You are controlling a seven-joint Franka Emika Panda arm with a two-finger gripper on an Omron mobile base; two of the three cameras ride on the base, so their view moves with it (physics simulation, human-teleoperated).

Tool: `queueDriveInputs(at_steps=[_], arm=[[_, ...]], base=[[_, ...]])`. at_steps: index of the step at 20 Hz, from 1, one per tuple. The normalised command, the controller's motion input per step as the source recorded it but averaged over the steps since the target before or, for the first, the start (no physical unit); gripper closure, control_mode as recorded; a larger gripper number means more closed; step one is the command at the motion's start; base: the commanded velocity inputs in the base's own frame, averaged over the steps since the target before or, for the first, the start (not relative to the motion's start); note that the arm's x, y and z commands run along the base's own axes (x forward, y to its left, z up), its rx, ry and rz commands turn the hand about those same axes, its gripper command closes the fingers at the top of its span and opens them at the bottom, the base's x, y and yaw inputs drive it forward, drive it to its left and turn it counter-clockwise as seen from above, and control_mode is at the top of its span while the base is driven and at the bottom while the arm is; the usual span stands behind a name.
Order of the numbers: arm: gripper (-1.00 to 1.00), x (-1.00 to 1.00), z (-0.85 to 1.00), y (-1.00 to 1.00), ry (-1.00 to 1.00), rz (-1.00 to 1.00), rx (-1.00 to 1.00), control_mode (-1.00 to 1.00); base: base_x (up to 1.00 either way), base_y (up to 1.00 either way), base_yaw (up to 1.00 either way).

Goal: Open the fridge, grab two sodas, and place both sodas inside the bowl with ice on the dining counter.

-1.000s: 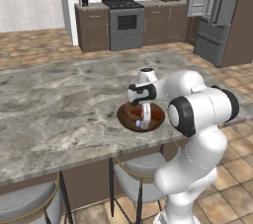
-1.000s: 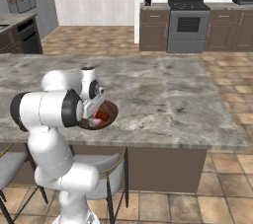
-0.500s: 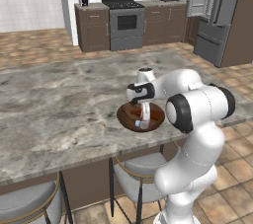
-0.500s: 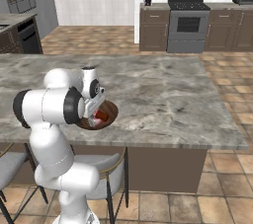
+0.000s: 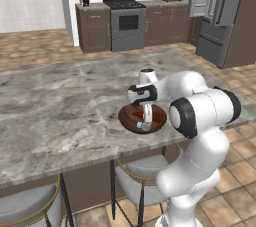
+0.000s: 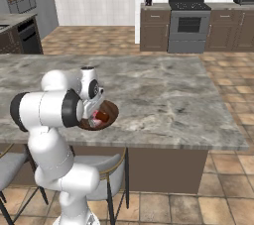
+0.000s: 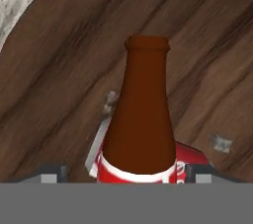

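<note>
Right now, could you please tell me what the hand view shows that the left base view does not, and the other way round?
Hand view: the cola bottle up close, with its brown neck and red label. It sits between the tips of the open pincer, with a gap on its left side.
Left base view: the fridge with a door standing open, the stove, and a stool under the dining counter.
Both: the wooden bowl on the marble top.
</note>
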Motion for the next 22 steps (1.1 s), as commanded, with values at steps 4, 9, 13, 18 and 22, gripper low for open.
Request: queueDriveInputs(at_steps=[4,9,13,18,22], arm=[[-1.00,-0.31,0.37,-0.15,-0.16,0.00,-0.01,-1.00],[-1.00,-0.22,0.60,-0.19,-0.19,0.00,-0.05,-1.00],[-1.00,-0.37,0.59,-0.13,-0.21,0.00,-0.04,-1.00],[-1.00,-0.55,0.58,-0.01,-0.21,-0.01,-0.02,-1.00],[-1.00,-0.60,0.53,0.00,-0.19,-0.05,0.00,-1.00]], base=[[0.00,0.00,0.00],[0.00,0.00,0.00],[0.00,0.00,0.00],[0.00,0.00,0.00],[0.00,0.00,0.00]])
